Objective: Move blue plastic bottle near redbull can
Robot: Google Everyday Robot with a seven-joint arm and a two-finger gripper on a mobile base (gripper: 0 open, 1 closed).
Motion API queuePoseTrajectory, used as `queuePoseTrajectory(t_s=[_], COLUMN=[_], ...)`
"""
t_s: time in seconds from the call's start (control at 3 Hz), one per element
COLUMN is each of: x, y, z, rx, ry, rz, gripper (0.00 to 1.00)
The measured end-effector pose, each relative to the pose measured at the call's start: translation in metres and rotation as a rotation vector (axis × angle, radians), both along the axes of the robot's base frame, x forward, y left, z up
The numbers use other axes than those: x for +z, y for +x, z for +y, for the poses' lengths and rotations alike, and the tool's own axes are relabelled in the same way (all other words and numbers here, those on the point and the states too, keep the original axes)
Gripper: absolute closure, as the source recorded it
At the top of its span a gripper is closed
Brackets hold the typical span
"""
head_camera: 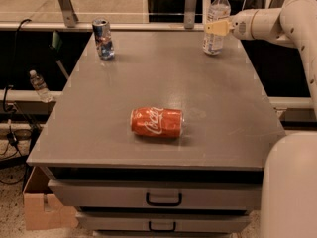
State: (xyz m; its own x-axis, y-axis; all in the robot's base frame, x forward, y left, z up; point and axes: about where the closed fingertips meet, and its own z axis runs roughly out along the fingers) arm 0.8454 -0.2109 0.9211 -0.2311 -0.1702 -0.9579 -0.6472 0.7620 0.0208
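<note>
1 blue plastic bottle [214, 39]: upright, far side of table [223, 133], 1 o'clock.
1 gripper [217, 28]: at bottle's mid-height, reaching in from 3 o'clock; grasping or released cannot be told.
1 redbull can [103, 37]: upright, 11 o'clock, well apart from bottle.
1 Coca-Cola can [157, 122]: on its side, just toward 6 o'clock from centre.

We see a matt grey tabletop [223, 108], a clear glossy plastic bottle [220, 8] at its far right corner and a shiny metal can [103, 38] far left. The smooth cream gripper [214, 28] is at the bottle; a glossy orange can [157, 122] lies mid-table.
</note>
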Motion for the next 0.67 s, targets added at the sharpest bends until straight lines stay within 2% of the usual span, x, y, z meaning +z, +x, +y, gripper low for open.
queuePoseTrajectory(t_s=[0.33,0.67], x=[0.0301,0.035], y=[-0.0197,-0.024], z=[0.0133,0.0197], rx=[0.063,0.084], ry=[0.025,0.029], rz=[-0.032,-0.035], gripper=[0.87,1.0])
